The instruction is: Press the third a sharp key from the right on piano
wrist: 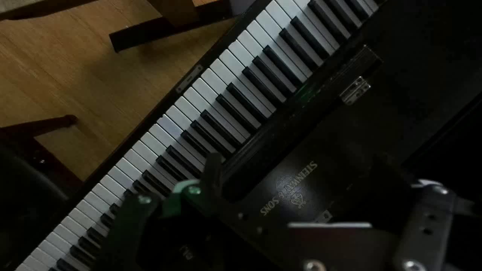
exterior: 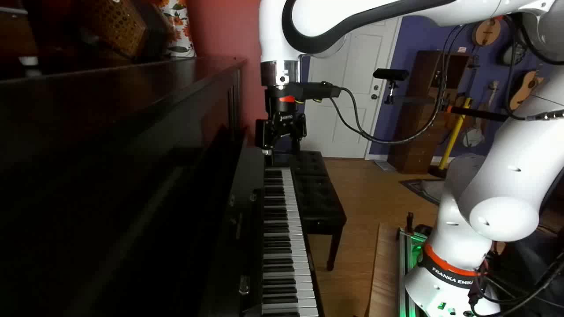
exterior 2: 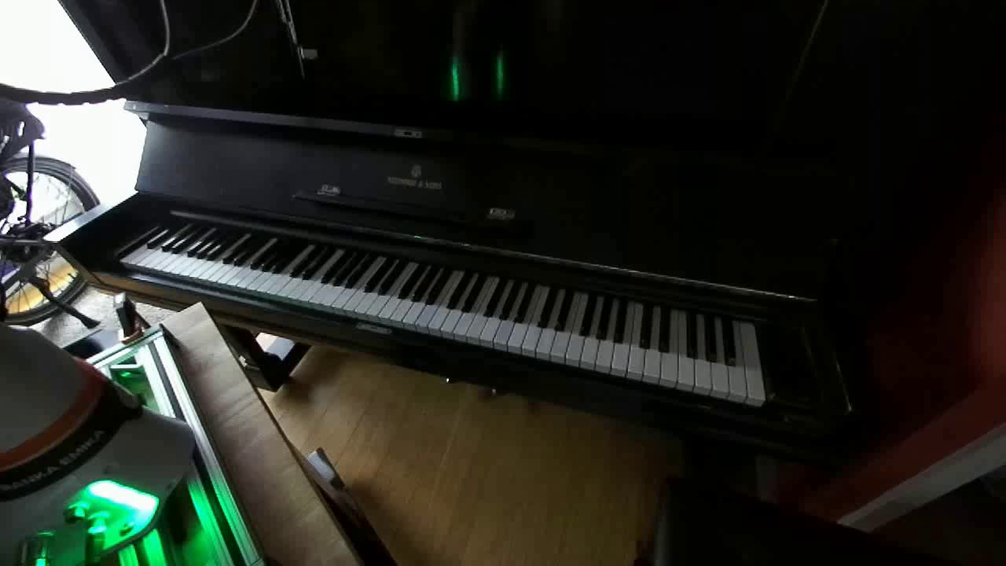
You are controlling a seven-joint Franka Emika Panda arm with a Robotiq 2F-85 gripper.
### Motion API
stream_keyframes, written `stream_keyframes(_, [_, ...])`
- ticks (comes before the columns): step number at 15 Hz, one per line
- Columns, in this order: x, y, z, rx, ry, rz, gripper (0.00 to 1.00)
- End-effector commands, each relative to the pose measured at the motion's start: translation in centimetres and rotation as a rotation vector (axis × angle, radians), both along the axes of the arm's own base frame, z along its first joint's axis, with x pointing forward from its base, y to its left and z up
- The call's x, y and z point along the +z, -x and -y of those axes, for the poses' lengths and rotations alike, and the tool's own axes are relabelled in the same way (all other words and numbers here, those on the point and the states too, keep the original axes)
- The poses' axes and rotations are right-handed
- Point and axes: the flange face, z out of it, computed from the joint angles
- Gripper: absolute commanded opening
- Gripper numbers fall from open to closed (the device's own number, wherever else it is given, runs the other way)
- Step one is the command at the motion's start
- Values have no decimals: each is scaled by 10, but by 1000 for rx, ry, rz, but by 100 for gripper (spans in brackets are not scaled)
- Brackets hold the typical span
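- The dark upright piano (exterior: 132,132) takes up an exterior view from six to ten o'clock, cut off by the frame, much of its case lost in shadow. Its keys (exterior 2: 432,317) run from nine to four o'clock in an exterior view.
- The white arm (exterior: 502,185) arches from four o'clock up to twelve in an exterior view, its top cropped.
- A white door (exterior: 368,105), about two o'clock, is partly covered by the arm.
- A brown cabinet (exterior: 414,154), near three o'clock, has a cable (exterior: 392,142) looping across it.
- A bicycle (exterior 2: 20,244) at nine o'clock is cropped, the light behind it glaring.
- A black padded bench (exterior: 317,198), between four and five o'clock, stands just beside the keys.
- A guitar (exterior: 526,90), between two and three o'clock, is partly hidden by the arm.
- The gripper (exterior: 282,143) hangs at twelve o'clock; how high above the keys, I cannot tell. Its jaws stand well apart, nothing seen between them; in the wrist view they block some keys at seven o'clock, and one tip barely shows against the dark.
- Gold "STEINWAY & SONS" lettering (wrist: 292,184) shows upside down between four and five o'clock there.
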Motion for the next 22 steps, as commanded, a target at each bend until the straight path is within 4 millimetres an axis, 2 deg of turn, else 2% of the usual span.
stream_keyframes(1, [1, 0, 0, 0, 0, -1, 100])
stream_keyframes(4, [1, 0, 0, 0, 0, -1, 100])
stream_keyframes(6, [-23, -4, 13, 24, 47, -29, 100])
stream_keyframes(9, [-59, -3, 46, 35, 99, -94, 100])
stream_keyframes(13, [-102, -5, 96, 204, 146, -116, 100])
stream_keyframes(17, [-140, -9, 146, 392, 183, -28, 100])
stream_keyframes(22, [-192, -6, 195, 422, 136, 91, 100])
